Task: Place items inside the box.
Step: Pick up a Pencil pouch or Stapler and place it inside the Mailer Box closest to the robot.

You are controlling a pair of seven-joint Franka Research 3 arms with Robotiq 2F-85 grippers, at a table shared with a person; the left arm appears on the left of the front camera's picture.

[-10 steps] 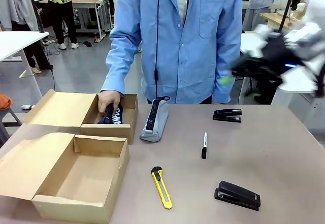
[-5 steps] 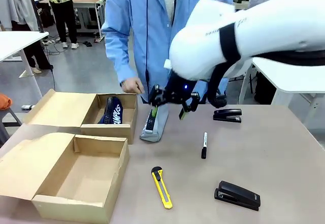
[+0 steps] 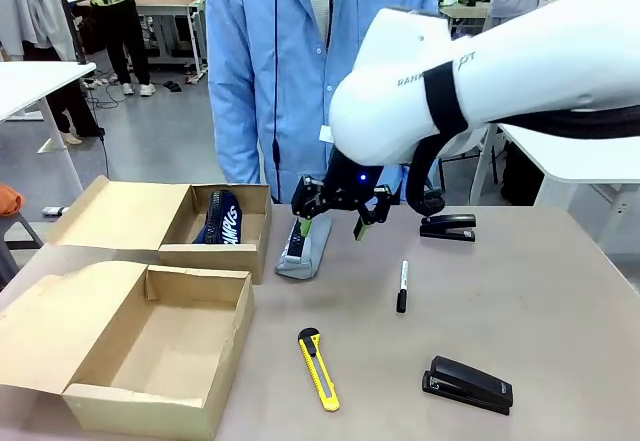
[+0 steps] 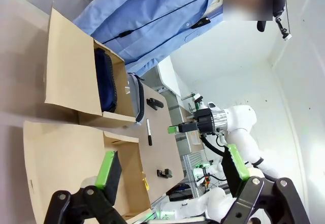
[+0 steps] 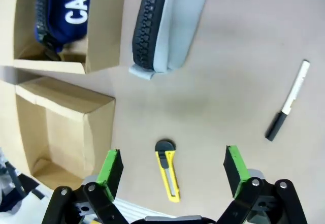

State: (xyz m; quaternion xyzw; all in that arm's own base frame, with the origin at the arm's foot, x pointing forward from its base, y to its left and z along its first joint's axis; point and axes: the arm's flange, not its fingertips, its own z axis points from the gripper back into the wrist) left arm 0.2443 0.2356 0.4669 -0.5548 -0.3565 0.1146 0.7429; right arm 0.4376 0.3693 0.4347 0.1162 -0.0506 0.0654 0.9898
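Right gripper [image 3: 333,227] spread wide, near grey pouch [image 3: 306,259]

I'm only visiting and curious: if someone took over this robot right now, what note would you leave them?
Left gripper: open, empty.
Right gripper: open, empty, hovering over the table near the grey pouch.
Done: navy pouch lies in the far box.
Left: grey pouch, yellow knife, marker, far stapler and near stapler lie on the table. The near box stands open.
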